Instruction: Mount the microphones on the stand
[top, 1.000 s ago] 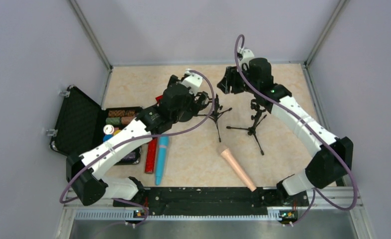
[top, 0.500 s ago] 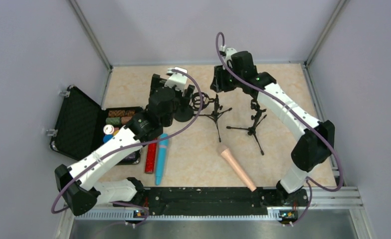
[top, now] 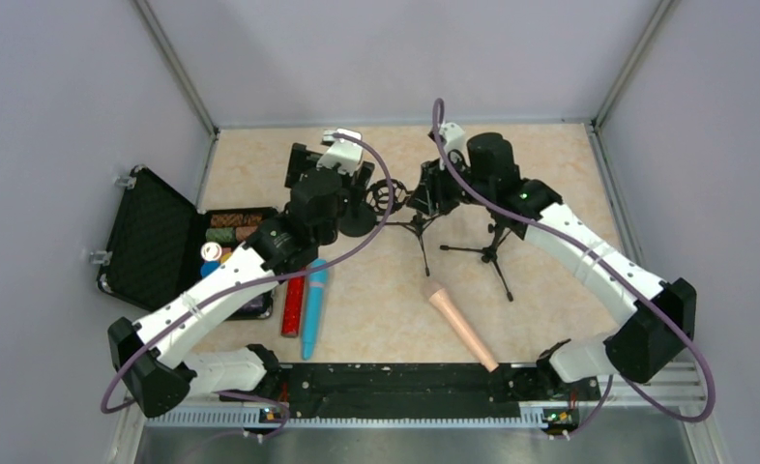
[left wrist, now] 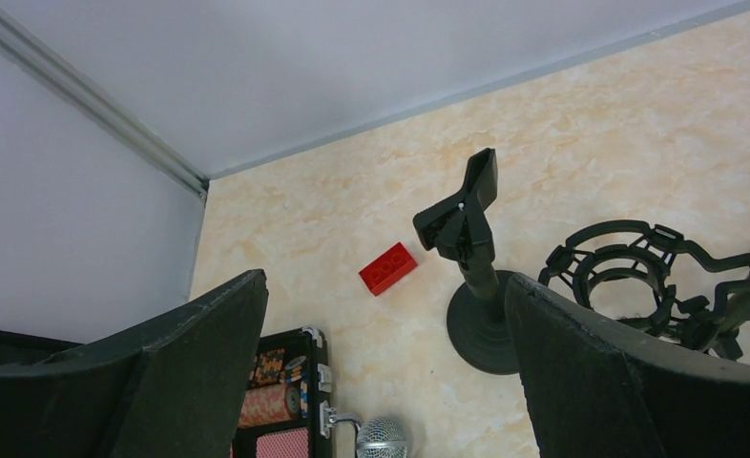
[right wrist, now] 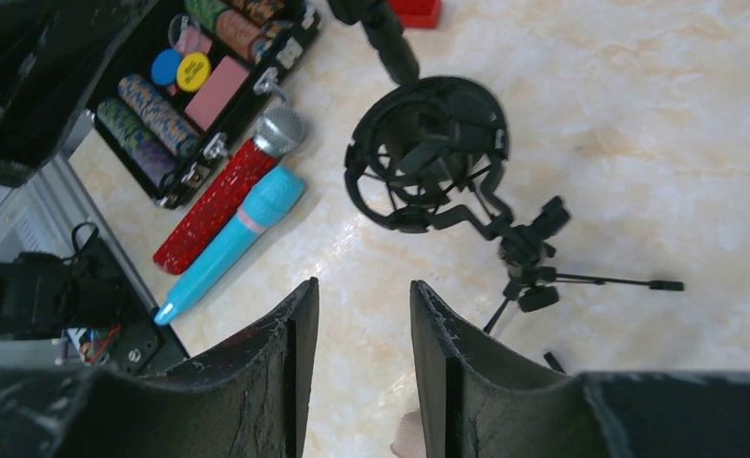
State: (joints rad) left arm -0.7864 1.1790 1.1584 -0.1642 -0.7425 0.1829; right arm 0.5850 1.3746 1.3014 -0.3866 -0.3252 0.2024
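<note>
l claw wide open, r claw nrly shut, both empty. red mic + cyan mic lie behind l claw, toward its base, long axes near-to-far; l arm nearer.

In the left wrist view, the red microphone shows only its mesh head.

I count three microphones on the table: one red microphone, one blue microphone and one pink microphone. I see three stands: one clip stand on a round base, one ring-mount tripod and one bare tripod. There is also one red block and one open case.
</note>
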